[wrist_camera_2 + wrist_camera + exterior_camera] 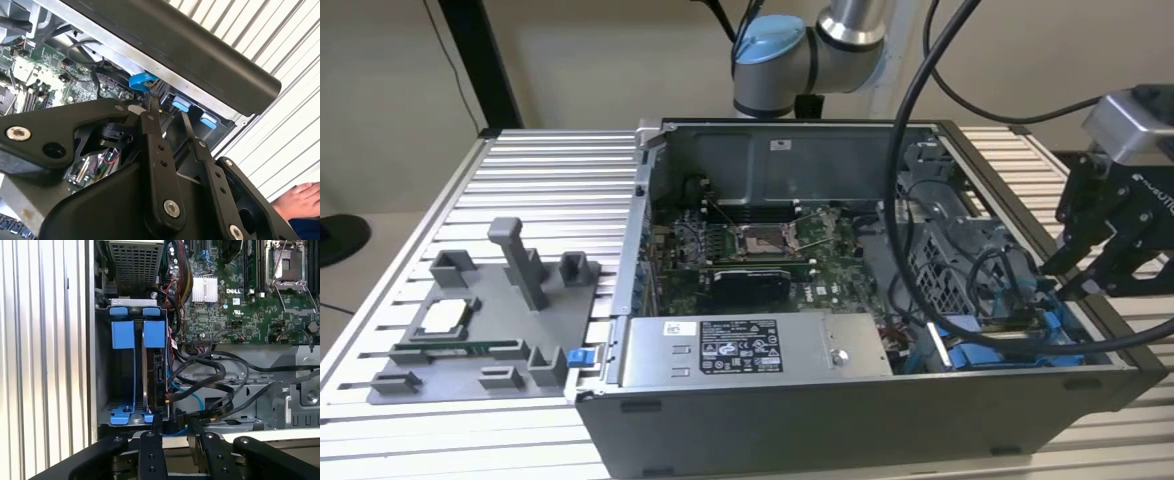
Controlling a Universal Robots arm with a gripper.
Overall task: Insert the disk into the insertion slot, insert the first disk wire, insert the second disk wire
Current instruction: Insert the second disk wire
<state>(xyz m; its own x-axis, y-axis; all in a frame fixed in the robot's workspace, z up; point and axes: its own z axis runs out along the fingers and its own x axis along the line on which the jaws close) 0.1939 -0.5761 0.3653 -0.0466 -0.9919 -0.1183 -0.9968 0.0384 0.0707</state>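
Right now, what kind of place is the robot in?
Probably a robotics lab or test bench for computer assembly. An open computer case sits on a slatted metal table, a robot arm rises behind it, and a grey fixture tray with upright posts lies beside it.

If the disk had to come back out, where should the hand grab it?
Probably the blue carrier tab on the disk, coming in through the open side of the case; the insertion slot walls off its flat faces, leaving that edge exposed.

robotics lab: robot arm (774, 60), open computer case (854, 420) on slatted aluminium bench (547, 170).
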